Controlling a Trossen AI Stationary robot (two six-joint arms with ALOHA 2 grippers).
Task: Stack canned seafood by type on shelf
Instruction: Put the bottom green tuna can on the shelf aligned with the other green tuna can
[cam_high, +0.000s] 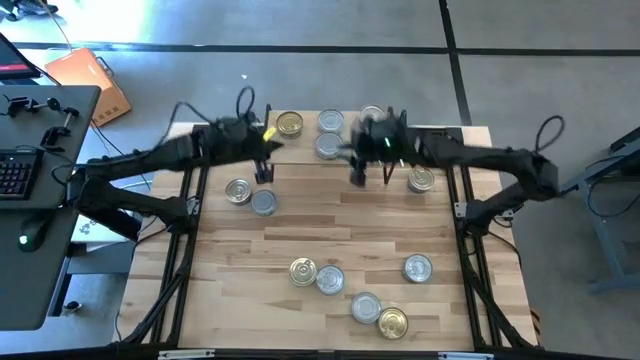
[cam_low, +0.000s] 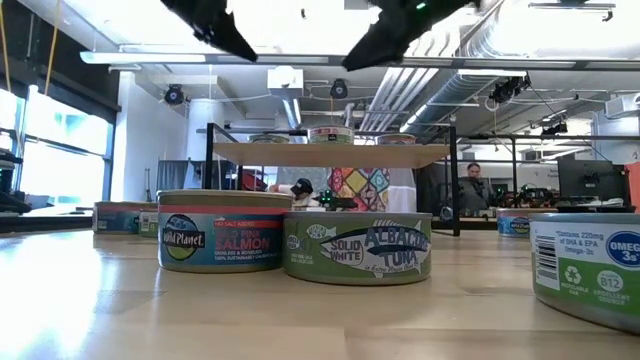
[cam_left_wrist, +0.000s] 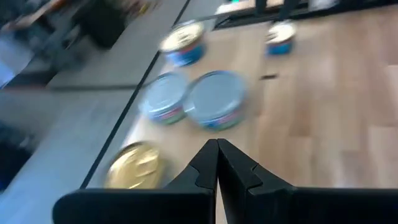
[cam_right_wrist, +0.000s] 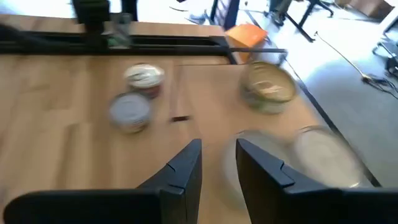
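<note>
Several flat round tins stand on the light-wood shelf (cam_high: 306, 138) at the table's far edge: a gold-lidded one (cam_high: 289, 124) and silver ones (cam_high: 330, 122) (cam_high: 327, 146). In the low view the shelf (cam_low: 300, 155) stands on black legs. More tins stand on their bases on the table: two (cam_high: 238, 191) (cam_high: 263, 203) at far left, one (cam_high: 421, 180) at far right, several near the front (cam_high: 329, 281). My left gripper (cam_high: 265, 170) (cam_left_wrist: 217, 155) hangs shut and empty just in front of the shelf's left end. My right gripper (cam_high: 357, 172) (cam_right_wrist: 219, 155) hangs open and empty in front of the shelf's middle.
A salmon tin (cam_low: 225, 230) and a tuna tin (cam_low: 357, 245) stand close to the low camera, with a third tin (cam_low: 590, 265) at the right. Bare tabletop (cam_high: 340, 225) lies between the far and near groups. A person (cam_low: 474, 185) sits in the room beyond.
</note>
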